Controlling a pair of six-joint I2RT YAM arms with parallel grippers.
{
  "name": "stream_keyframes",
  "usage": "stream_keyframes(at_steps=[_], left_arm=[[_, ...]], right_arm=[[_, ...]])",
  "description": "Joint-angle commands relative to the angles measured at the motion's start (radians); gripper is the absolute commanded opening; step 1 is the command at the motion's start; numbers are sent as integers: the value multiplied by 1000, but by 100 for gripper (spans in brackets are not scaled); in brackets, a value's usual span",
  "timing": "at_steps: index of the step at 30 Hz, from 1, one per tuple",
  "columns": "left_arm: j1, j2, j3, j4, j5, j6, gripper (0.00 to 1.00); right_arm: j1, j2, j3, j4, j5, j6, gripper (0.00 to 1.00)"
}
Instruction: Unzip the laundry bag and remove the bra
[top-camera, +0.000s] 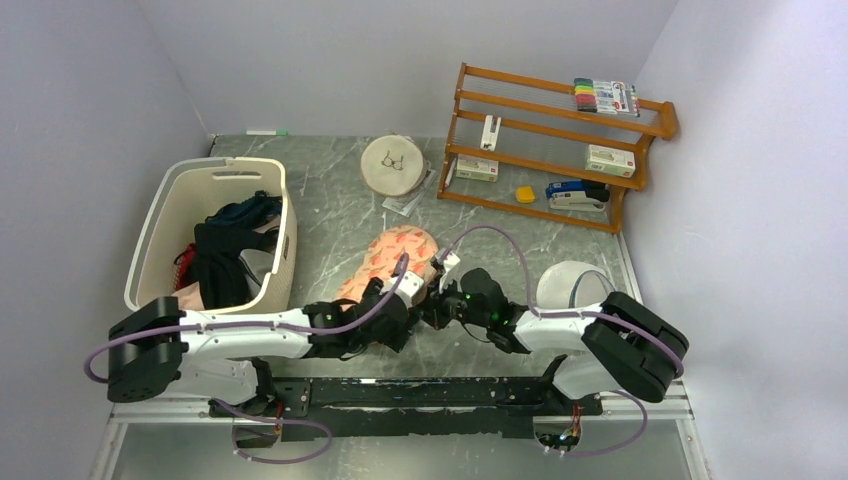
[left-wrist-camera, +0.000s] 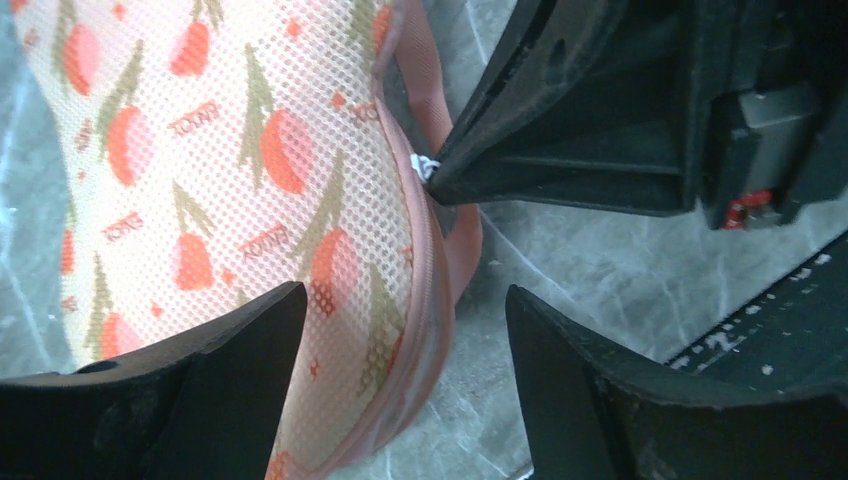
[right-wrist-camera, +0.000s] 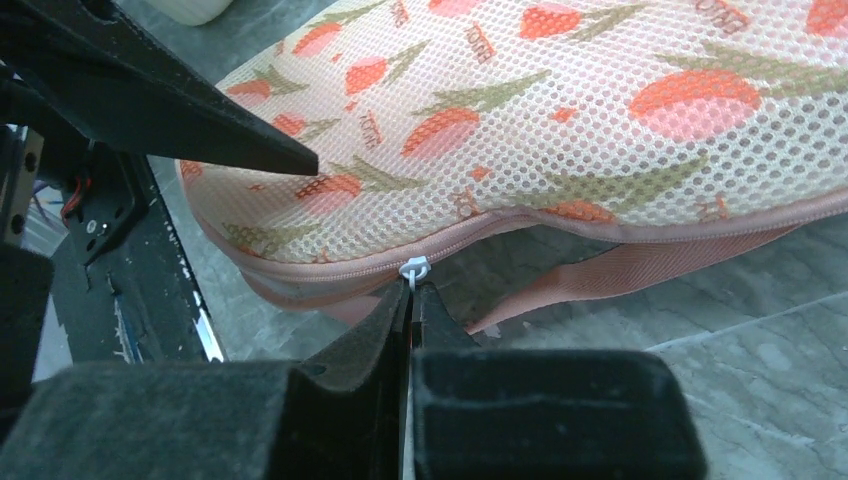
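Note:
The laundry bag (top-camera: 392, 257) is a peach-pink mesh pouch with a red-and-green print, lying mid-table; it also shows in the left wrist view (left-wrist-camera: 220, 180) and the right wrist view (right-wrist-camera: 560, 120). My right gripper (right-wrist-camera: 413, 290) is shut on the white zipper pull (right-wrist-camera: 414, 268) at the bag's near edge; the pull also shows in the left wrist view (left-wrist-camera: 424, 166). My left gripper (left-wrist-camera: 405, 330) is open, its jaws straddling the bag's near end and touching nothing. The zipper looks closed. The bra is hidden.
A cream slatted basket (top-camera: 165, 225) with dark clothes stands at the left. A white domed item with a grey rim (top-camera: 570, 285) lies by the right arm. A round embroidery hoop (top-camera: 392, 165) and a wooden rack (top-camera: 560, 145) stand at the back.

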Motion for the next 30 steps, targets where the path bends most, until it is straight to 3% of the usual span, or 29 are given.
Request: stream_keyframes(at_steps=[1, 8, 16, 24, 30], left_arm=[[-36, 56, 65, -62, -155, 46, 82], [-63, 171, 114, -93, -303, 39, 81], [-65, 187, 97, -45, -329, 35, 63], [-65, 125, 47, -34, -317, 23, 36], [-65, 59, -9, 6, -269, 15, 19]], right_arm=[[4, -8, -23, 117, -37, 29, 0], [4, 3, -27, 140, -60, 46, 0], [4, -5, -7, 67, -72, 27, 0], [4, -4, 31, -18, -46, -9, 0], [4, 2, 96, -172, 31, -96, 0]])
